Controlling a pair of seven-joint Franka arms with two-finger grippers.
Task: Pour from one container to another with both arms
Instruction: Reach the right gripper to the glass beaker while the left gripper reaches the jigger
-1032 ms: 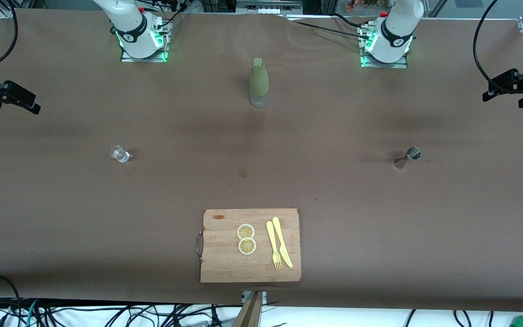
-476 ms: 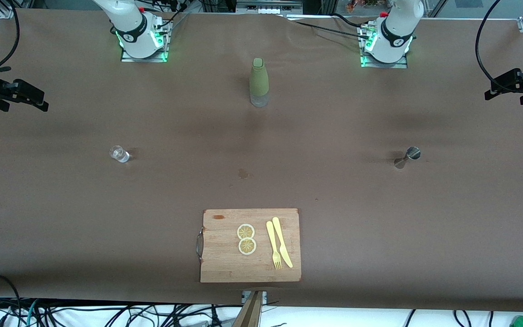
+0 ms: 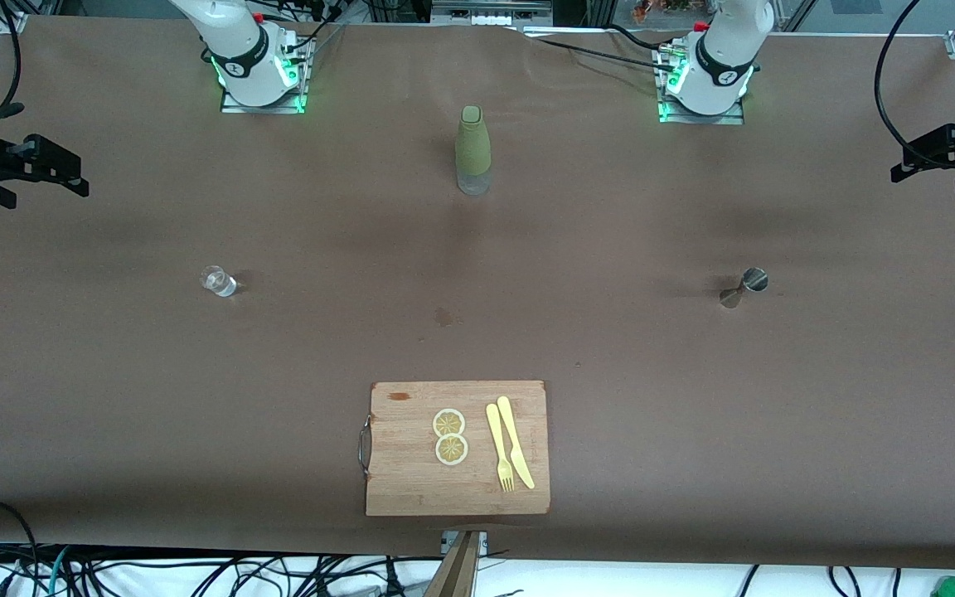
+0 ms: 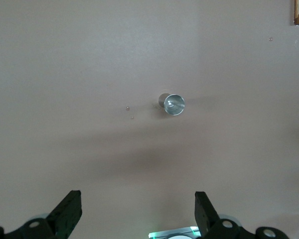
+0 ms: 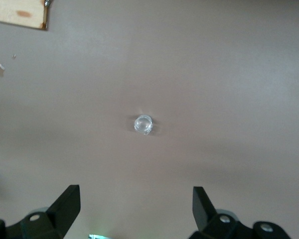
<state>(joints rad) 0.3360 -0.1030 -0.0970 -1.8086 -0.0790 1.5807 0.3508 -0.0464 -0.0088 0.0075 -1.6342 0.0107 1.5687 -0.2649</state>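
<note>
A small clear glass (image 3: 218, 281) stands toward the right arm's end of the table. In the right wrist view the glass (image 5: 143, 124) lies far below my right gripper (image 5: 136, 206), which is open and empty. A metal jigger (image 3: 744, 286) stands toward the left arm's end. My left gripper (image 4: 138, 211) hangs high over the jigger (image 4: 172, 103), also open and empty. In the front view the right gripper (image 3: 71, 174) and the left gripper (image 3: 925, 170) sit high at the table's two ends.
A green bottle (image 3: 473, 149) stands upright between the two arm bases. A wooden cutting board (image 3: 411, 481) lies near the front camera's edge, carrying two lemon slices (image 3: 449, 436), a yellow fork (image 3: 499, 448) and a yellow knife (image 3: 516, 442). A small stain (image 3: 444, 316) marks the brown tabletop.
Both grippers have shifted slightly high over the table's ends, the right one swinging a little inward. The glass, jigger and bottle have not moved.
</note>
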